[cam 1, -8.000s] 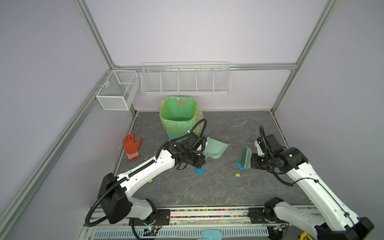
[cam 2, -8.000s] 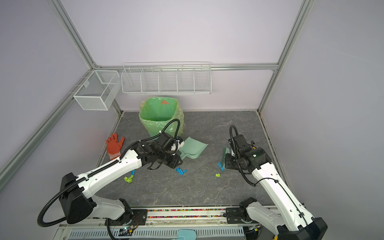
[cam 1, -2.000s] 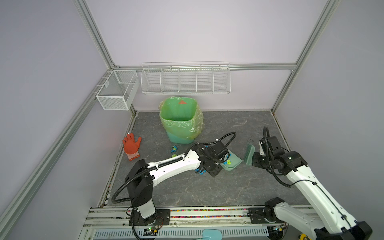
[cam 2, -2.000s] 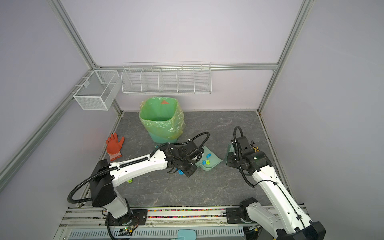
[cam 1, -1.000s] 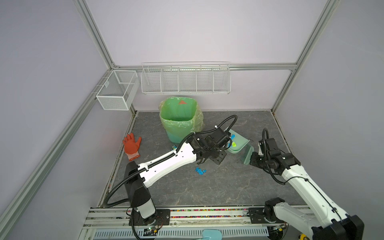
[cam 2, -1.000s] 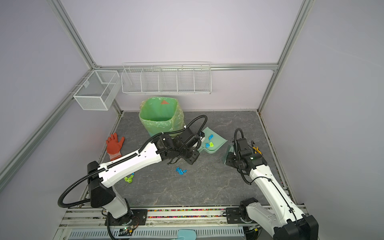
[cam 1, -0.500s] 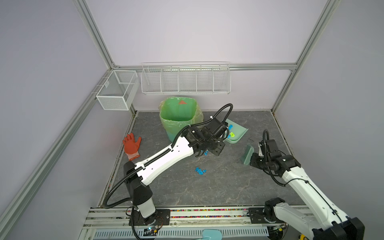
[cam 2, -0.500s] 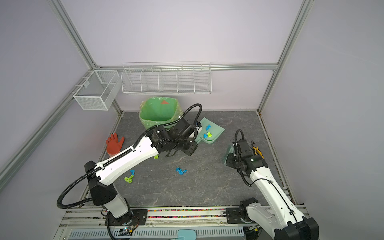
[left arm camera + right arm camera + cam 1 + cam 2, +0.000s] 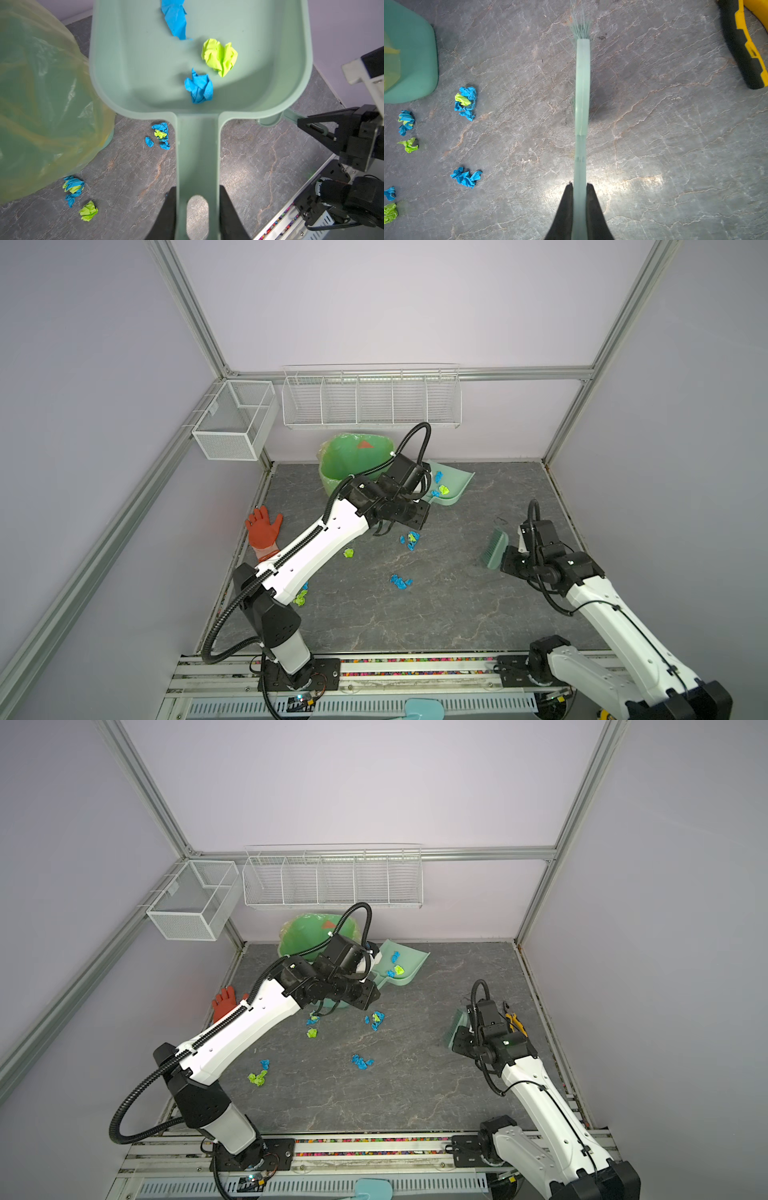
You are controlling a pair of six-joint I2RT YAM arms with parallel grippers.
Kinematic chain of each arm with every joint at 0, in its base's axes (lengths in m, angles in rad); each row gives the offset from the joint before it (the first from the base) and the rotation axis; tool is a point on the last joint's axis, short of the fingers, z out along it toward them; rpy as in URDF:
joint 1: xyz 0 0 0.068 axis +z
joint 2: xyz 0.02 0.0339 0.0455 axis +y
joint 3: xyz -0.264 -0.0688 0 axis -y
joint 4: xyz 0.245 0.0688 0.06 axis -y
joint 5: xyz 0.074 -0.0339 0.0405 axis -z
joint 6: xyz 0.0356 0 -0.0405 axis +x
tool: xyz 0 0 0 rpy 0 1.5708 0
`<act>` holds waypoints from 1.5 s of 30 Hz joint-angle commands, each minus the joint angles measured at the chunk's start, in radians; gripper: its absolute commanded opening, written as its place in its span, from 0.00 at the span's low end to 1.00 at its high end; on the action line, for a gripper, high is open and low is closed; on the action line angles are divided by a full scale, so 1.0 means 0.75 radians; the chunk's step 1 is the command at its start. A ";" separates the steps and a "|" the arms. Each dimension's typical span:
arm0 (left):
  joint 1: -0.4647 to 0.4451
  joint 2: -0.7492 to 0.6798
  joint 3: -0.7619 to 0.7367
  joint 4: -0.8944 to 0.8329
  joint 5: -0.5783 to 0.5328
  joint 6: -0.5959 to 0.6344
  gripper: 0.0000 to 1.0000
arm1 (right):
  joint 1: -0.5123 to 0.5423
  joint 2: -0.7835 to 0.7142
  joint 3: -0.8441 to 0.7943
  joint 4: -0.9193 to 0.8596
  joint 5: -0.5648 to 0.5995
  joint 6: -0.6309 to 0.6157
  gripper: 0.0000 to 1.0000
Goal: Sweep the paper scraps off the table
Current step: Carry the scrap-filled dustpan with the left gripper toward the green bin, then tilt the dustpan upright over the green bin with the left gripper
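Tag on the mesh basket (image 9: pixel 232 423), left wall: too small to read. Orange-red glove (image 9: pixel 263 529) lies flat at the left edge of the table (image 9: pixel 457 593). The left gripper (image 9: pixel 197 190) is clamped on the handle of the dustpan (image 9: pixel 135 62), with the pan raised just beside the green-lined bin (image 9: pixel 349 460).

The paper scraps (image 9: pixel 199 87): three sit in the pan (two blue, one lime), and only the left wrist view shows them clearly. The rest lie loose on the table, from the left side to centre, e.g. blue wad (image 9: pixel 401 580). In a top view the pair by the left arm's elbow (image 9: pixel 258 1073) shows whole.

Lettering on the right arm's base (image 9: pixel 316 179): blurred. The right gripper (image 9: pixel 580 185) is pinched on the brush (image 9: pixel 582 83) handle, right side, well apart from the scraps. Yellow-black hand tool (image 9: pixel 747 45) near the right rail shows in the right wrist view and in a top view (image 9: pixel 515 1025).
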 commanded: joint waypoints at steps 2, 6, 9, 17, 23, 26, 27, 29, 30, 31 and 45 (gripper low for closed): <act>0.039 -0.073 0.007 0.013 0.069 -0.023 0.00 | -0.006 0.000 -0.003 -0.001 -0.024 0.007 0.07; 0.099 -0.091 0.006 0.017 0.137 -0.037 0.00 | -0.007 0.014 0.001 0.026 -0.045 0.018 0.07; 0.138 -0.113 -0.002 0.024 0.152 -0.038 0.00 | -0.006 0.028 0.010 0.034 -0.050 0.019 0.07; 0.244 -0.149 -0.019 0.070 0.255 -0.073 0.00 | -0.004 0.049 0.001 0.059 -0.074 0.030 0.07; 0.350 -0.189 -0.064 0.121 0.366 -0.125 0.00 | 0.002 0.052 -0.001 0.063 -0.078 0.034 0.07; 0.408 -0.219 -0.111 0.173 0.452 -0.167 0.00 | 0.004 0.051 -0.003 0.065 -0.080 0.038 0.07; 0.430 -0.227 -0.131 0.192 0.482 -0.185 0.00 | 0.006 0.051 -0.003 0.065 -0.082 0.037 0.07; 0.463 -0.241 -0.164 0.223 0.533 -0.214 0.00 | 0.008 0.053 -0.004 0.067 -0.080 0.040 0.07; 0.484 -0.249 -0.186 0.244 0.565 -0.234 0.00 | 0.008 0.053 -0.003 0.069 -0.080 0.041 0.07; 0.502 -0.257 -0.207 0.270 0.601 -0.256 0.00 | 0.008 0.054 -0.004 0.069 -0.081 0.043 0.07; 0.768 -0.363 -0.656 1.117 1.175 -0.881 0.00 | 0.019 0.051 0.005 0.061 -0.079 0.049 0.07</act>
